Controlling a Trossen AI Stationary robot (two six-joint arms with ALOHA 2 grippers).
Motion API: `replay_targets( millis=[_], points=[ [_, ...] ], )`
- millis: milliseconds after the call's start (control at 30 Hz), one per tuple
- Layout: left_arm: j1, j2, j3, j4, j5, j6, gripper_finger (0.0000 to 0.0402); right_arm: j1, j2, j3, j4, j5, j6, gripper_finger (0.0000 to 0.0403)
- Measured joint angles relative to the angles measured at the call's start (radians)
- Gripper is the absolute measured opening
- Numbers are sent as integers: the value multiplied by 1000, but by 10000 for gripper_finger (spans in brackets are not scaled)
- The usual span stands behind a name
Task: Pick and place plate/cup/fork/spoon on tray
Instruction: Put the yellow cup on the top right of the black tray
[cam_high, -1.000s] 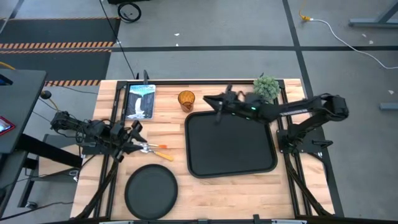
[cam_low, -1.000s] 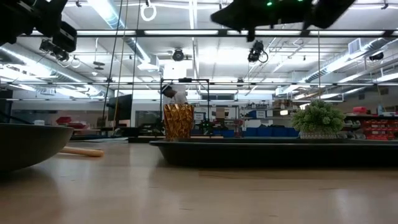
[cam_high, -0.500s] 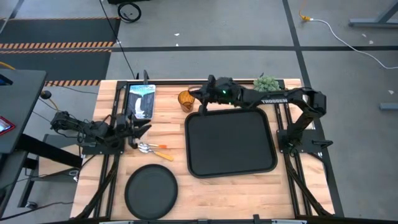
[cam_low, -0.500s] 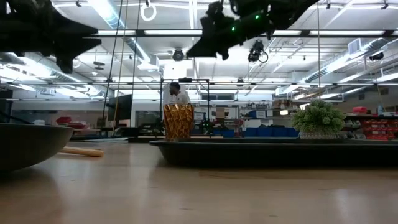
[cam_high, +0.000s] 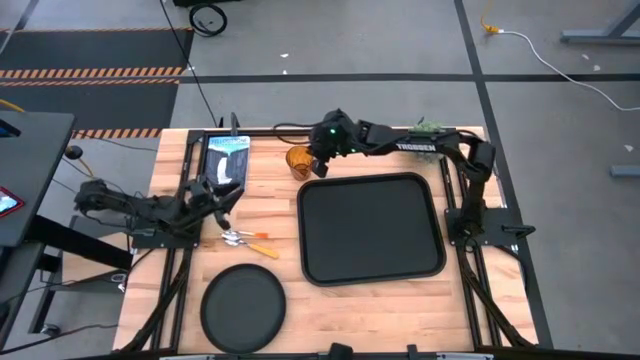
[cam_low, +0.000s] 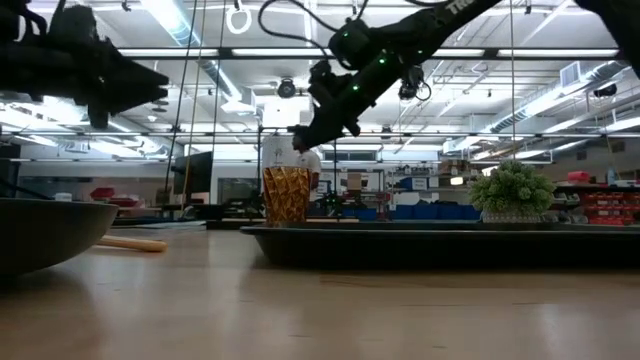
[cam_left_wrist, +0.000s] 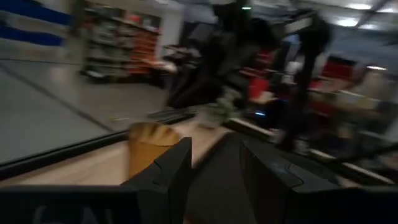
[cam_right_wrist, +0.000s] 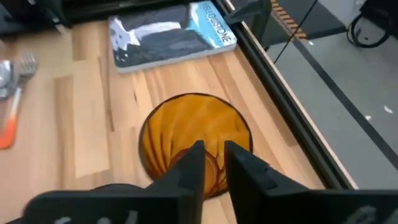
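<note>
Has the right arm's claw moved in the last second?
Yes. In the high view the right gripper has swung off the tray toward the far-left corner and now hangs beside the cup.

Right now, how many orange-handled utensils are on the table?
2: the fork and spoon lie side by side on the wood left of the tray, beside the left gripper.

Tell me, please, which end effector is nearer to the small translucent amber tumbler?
Right. The right end effector hovers just above the small translucent amber tumbler; the left end effector hangs far off, near the orange-handled utensils.
</note>
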Motion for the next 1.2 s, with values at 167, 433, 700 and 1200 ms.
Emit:
replay_targets(
  millis=[167, 433, 700, 1200],
  points=[
    [69, 70, 0, -1, -6, 57, 142, -16, 73, 141, -111, -3, -61, 126],
    [118, 121, 0, 15, 49, 250, 142, -63, 217, 371, -334, -23, -107, 161],
    [146, 121, 0, 25, 49, 238, 142, -68, 316, 573, -508, -35, -168, 162],
    [224, 121, 0, 19, 49, 284, 142, -67, 390, 649, -537, -76, -184, 162]
  ],
)
